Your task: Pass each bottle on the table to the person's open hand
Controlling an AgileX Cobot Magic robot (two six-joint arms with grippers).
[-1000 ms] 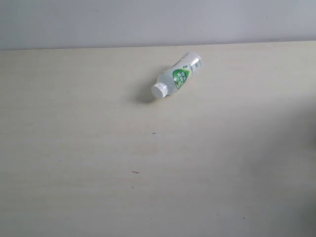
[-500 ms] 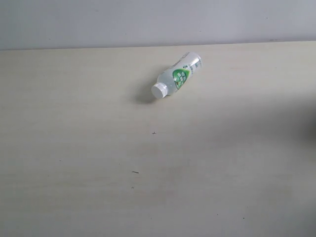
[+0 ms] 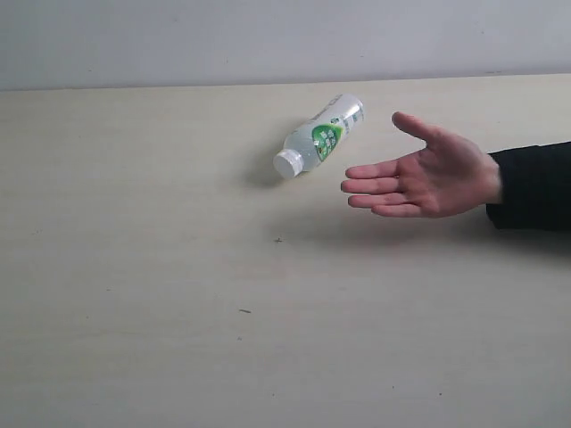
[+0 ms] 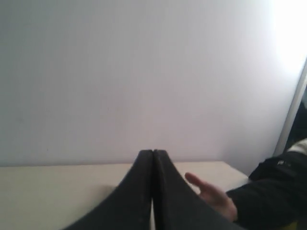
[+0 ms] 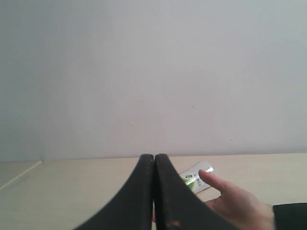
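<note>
Bottle, clear, green-white label, white cap

You see a clear bottle with green-white label and white cap; pale beige wood-grain worktop, dark-specked; at three o'clock, a light-skinned hand, black cuff.

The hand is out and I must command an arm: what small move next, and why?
Probably open the shut left gripper and ease it toward the clear plastic bottle with green-white label: it lies untouched on its side on the pale wood-grain table, beside the person's open hand.
</note>
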